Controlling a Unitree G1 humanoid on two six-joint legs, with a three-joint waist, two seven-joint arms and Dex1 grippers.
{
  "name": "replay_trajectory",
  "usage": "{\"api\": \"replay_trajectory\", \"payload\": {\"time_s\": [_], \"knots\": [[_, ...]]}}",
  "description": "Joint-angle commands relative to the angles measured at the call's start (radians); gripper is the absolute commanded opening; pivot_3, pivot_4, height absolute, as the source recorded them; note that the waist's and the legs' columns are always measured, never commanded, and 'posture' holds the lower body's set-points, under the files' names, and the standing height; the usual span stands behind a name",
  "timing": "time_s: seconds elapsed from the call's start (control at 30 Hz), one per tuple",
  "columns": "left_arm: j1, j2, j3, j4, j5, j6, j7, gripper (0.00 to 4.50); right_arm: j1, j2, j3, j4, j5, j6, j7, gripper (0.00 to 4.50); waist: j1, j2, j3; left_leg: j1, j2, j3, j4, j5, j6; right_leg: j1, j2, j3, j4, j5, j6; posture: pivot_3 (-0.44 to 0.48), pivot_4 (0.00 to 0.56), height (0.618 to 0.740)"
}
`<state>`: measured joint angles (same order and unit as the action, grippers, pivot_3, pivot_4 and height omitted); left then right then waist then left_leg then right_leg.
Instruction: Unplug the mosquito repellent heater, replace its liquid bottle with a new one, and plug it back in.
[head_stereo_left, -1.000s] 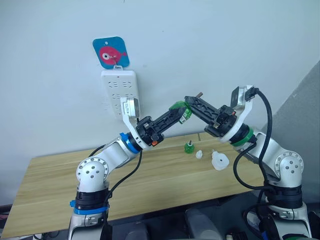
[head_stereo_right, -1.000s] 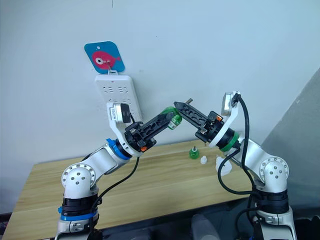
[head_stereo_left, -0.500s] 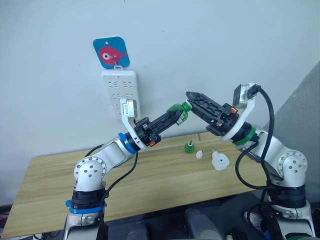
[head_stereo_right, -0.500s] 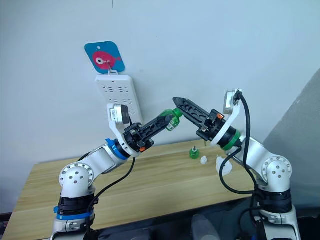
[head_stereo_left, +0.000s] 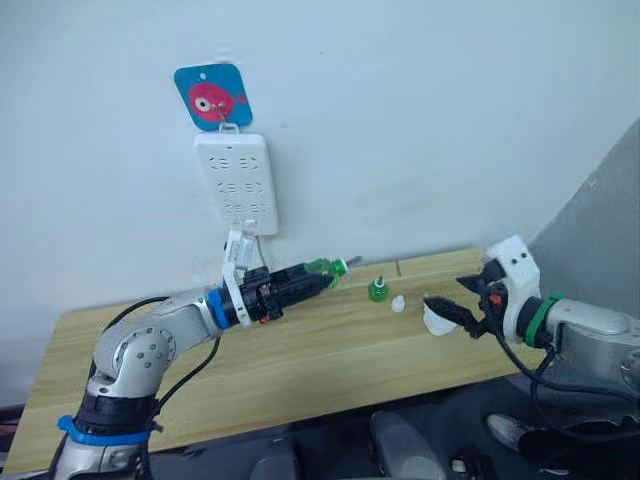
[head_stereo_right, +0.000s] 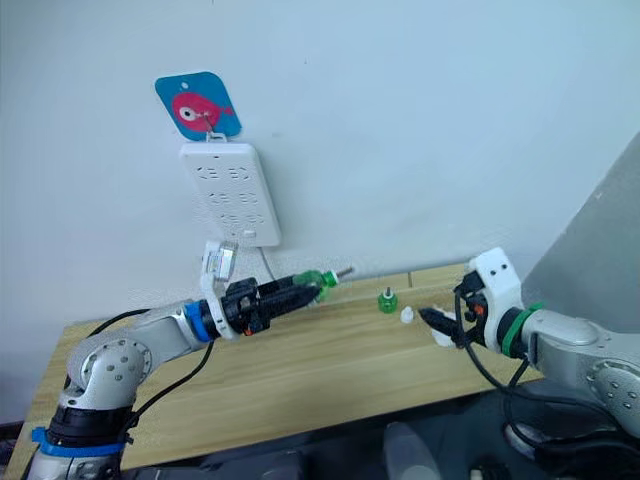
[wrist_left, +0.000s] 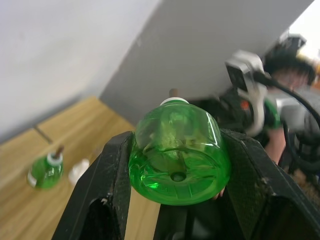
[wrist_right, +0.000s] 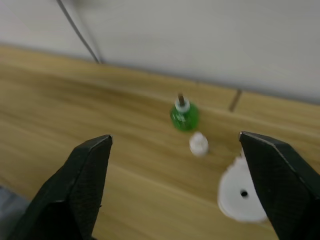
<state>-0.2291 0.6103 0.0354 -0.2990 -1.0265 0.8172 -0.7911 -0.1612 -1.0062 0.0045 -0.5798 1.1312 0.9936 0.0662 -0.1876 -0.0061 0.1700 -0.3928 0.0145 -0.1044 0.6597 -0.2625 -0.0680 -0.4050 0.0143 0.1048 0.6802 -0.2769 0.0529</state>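
My left gripper (head_stereo_left: 316, 273) is shut on a green liquid bottle (head_stereo_left: 327, 267), held on its side high over the table with its wick pointing right; the same bottle (wrist_left: 176, 155) sits clamped between the two black fingers. A second green bottle (head_stereo_left: 377, 291) stands upright on the table, with a small white cap (head_stereo_left: 398, 305) beside it. The white mosquito repellent heater (head_stereo_left: 436, 322) lies unplugged near the table's right end, vent hole up (wrist_right: 242, 196). My right gripper (head_stereo_left: 446, 300) hovers open well above the heater, holding nothing.
A long white power strip (head_stereo_left: 235, 185) hangs on the wall under a blue fish sticker (head_stereo_left: 210, 97), its cable dropping behind my left arm. The wooden table (head_stereo_left: 300, 370) has free room at its middle and left. A grey panel stands at the right.
Both arms came down from their raised meeting point. The right gripper opened, left the bottle and dropped toward the heater. The left gripper lowered with the bottle. The camera shifted too.
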Motion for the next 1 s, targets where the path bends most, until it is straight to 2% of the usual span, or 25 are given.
{"api": "replay_trajectory", "payload": {"time_s": [0.03, 0.27, 0.47, 0.77, 1.0], "knots": [[0.016, 0.025, -0.029, -0.069, 0.079, -0.061, -0.075, 2.25, -0.06, -0.05, 0.106, 0.025, -0.191, 0.021, 0.087, 4.5, 0.003, -0.002, 0.015, 0.0, 0.0, 0.0, 0.0, 0.0, 0.0, 0.0, 0.0, 0.0, 0.0, 0.0, 0.0, -0.239, 0.22, 0.734], [0.044, 0.023, -0.06, -0.063, 0.194, -0.131, -0.125, 2.25, -0.218, -0.023, 0.273, 0.193, -0.407, 0.135, 0.198, 4.5, 0.022, -0.004, 0.055, -0.001, 0.0, 0.001, 0.001, 0.0, 0.0, -0.001, 0.0, 0.001, 0.0, 0.0, 0.0, -0.234, 0.251, 0.734], [0.082, 0.021, -0.087, -0.066, 0.267, -0.182, -0.155, 2.25, -0.352, 0.067, 0.38, 0.41, -0.584, 0.138, 0.293, 4.5, 0.024, -0.006, 0.076, -0.003, 0.001, 0.001, 0.001, 0.0, 0.0, -0.004, -0.001, 0.001, 0.0, 0.001, 0.001, -0.231, 0.273, 0.734], [0.146, 0.018, -0.087, -0.054, 0.338, -0.248, -0.191, 2.25, -0.467, 0.192, 0.44, 0.623, -0.765, 0.122, 0.392, 4.5, 0.024, -0.007, 0.098, -0.006, 0.0, 0.0, 0.001, 0.0, 0.0, -0.005, -0.001, -0.001, 0.001, 0.003, -0.003, -0.21, 0.29, 0.734], [0.175, 0.012, -0.084, -0.066, 0.349, -0.263, -0.193, 2.25, -0.486, 0.267, 0.439, 0.691, -0.838, 0.139, 0.446, 4.5, 0.026, -0.007, 0.107, -0.006, 0.0, -0.001, 0.001, 0.0, 0.0, -0.005, -0.002, -0.002, 0.0, 0.004, -0.004, -0.193, 0.298, 0.734]]}}
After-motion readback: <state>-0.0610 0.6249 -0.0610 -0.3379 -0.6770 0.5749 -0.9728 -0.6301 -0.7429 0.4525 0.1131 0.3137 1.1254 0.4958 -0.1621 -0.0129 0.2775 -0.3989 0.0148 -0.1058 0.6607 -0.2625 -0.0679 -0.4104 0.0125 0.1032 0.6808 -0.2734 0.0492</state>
